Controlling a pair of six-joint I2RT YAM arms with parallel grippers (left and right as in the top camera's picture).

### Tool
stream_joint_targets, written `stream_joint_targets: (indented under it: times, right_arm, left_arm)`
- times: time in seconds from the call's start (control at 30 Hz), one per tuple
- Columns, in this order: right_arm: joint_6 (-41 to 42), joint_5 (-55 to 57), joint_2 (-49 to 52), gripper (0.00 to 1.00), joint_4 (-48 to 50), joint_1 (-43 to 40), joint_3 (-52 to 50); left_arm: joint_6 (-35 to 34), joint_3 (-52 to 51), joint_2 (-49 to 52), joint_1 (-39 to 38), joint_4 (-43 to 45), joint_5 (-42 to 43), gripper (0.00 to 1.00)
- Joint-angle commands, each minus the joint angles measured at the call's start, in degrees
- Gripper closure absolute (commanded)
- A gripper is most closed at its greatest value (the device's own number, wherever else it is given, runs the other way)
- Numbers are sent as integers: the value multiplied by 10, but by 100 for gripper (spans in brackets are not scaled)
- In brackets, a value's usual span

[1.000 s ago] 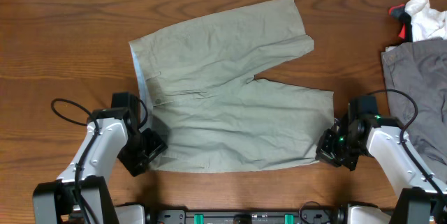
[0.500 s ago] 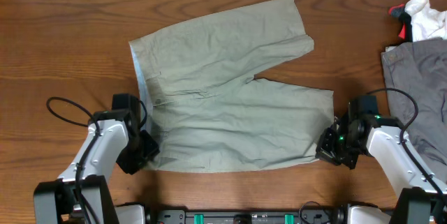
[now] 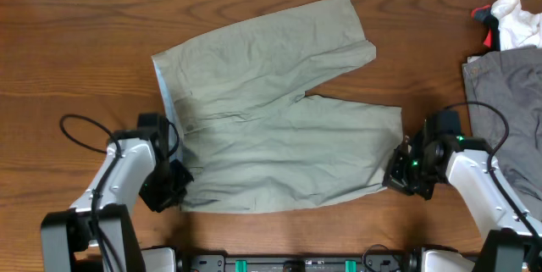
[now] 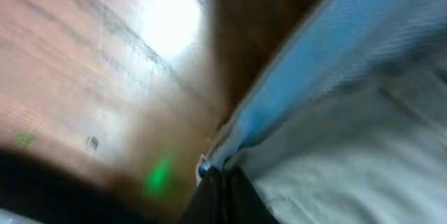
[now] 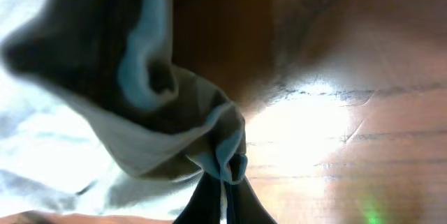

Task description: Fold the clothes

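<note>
I see the brown desk with the green shorts lying flat in the middle. A grey cloth sits at its right edge. My left claw pinches the shorts' near waistband corner. My right claw pinches the near leg hem. A small white-and-red bundle lies far right.

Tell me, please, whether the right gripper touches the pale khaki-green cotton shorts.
Touching. The right wrist view shows the pale khaki-green cotton shorts bunched and pinched in the shut right gripper.
</note>
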Motion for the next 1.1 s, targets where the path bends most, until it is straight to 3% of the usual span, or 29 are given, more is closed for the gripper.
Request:
stream_joint_targets:
  times: [0.0,0.23,0.63,0.87,1.07]
  right_arm:
    - [-33,-4,-11,99,-21,-9,45]
    - [-54,9,-61,99,-138,-8,146]
    - [-70,7,-180,99,-395,-8,381]
    - [-62,15,-155,99,-341,-7,446]
    - [-63,8,-40,99,-242,12,447]
  left_arm:
    - [35,77,-37,3,-51,26,94]
    - [77,187,-137,3,-187,26,94]
    - [96,278,-298,3,-345,23,94]
    - [112,297,-296,3,-323,-25,94]
    - [112,297,-235,3,-263,-33,94]
